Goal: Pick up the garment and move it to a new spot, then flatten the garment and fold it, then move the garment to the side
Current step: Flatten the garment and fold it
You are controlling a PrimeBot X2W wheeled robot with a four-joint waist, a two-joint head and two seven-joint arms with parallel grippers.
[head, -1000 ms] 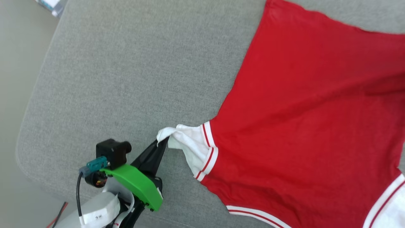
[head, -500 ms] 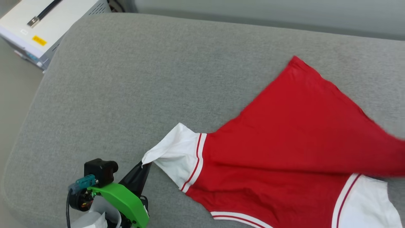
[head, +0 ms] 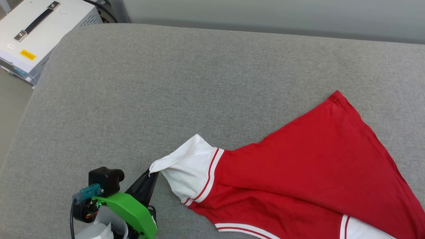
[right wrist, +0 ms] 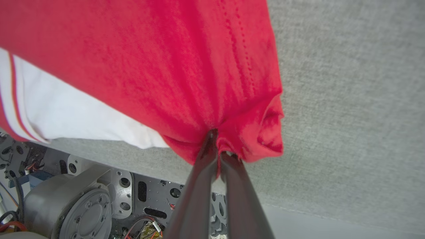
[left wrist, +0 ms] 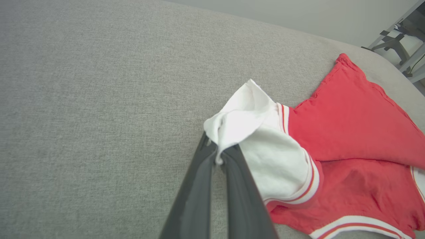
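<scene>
The garment [head: 298,166], a red shirt with white sleeves and red-and-white striped trim, lies spread on the grey cushion [head: 166,83] at the lower right of the head view. My left gripper [head: 153,173] is shut on the tip of its white sleeve [head: 186,169]. In the left wrist view that sleeve [left wrist: 245,126] bunches over my left gripper [left wrist: 217,151]. In the right wrist view my right gripper [right wrist: 215,141] is shut on a gathered red edge of the garment [right wrist: 166,66], which is down at the cushion.
A white equipment box [head: 36,30] with a black handle stands off the cushion's far left corner. The cushion's front edge runs close to my base [right wrist: 83,199]. Metal frame legs [left wrist: 398,36] stand beyond the cushion's far end.
The head camera has tilted up, bringing the white box and the cushion's back edge into view. The garment has been drawn nearer and to the right, its body now narrower. Both grips held.
</scene>
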